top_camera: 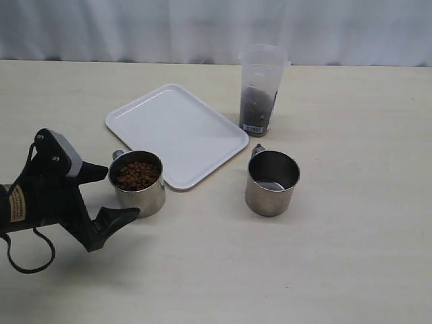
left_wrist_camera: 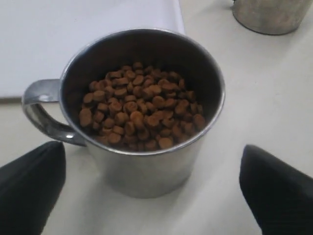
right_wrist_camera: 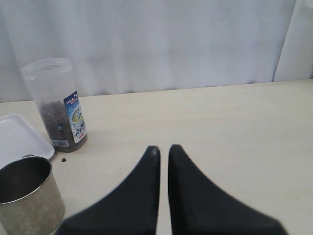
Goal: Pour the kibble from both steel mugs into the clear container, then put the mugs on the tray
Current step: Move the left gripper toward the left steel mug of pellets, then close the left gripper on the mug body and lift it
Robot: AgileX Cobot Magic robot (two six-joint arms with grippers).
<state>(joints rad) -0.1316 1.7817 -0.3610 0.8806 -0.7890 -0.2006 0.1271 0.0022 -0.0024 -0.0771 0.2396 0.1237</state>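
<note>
Working down from the table: the tray lies just beyond my left gripper, and the clear container, part-filled with dark pellets, stands farther off, ahead and to its right. Of the two steel mugs, the empty mug sits well to that gripper's right, and the full mug stands upright between the left jaws, which are spread wide and not gripping it.

I judge the second pour is in hand, at the grasp. Next I must close squarely on the mug wall and lift it level, or the kibble spills.

The left wrist view best shows how high the pellets sit and the handle near one finger. Only the right wrist view shows the right gripper, jaws together on nothing, and a stray pellet by the container's base.
</note>
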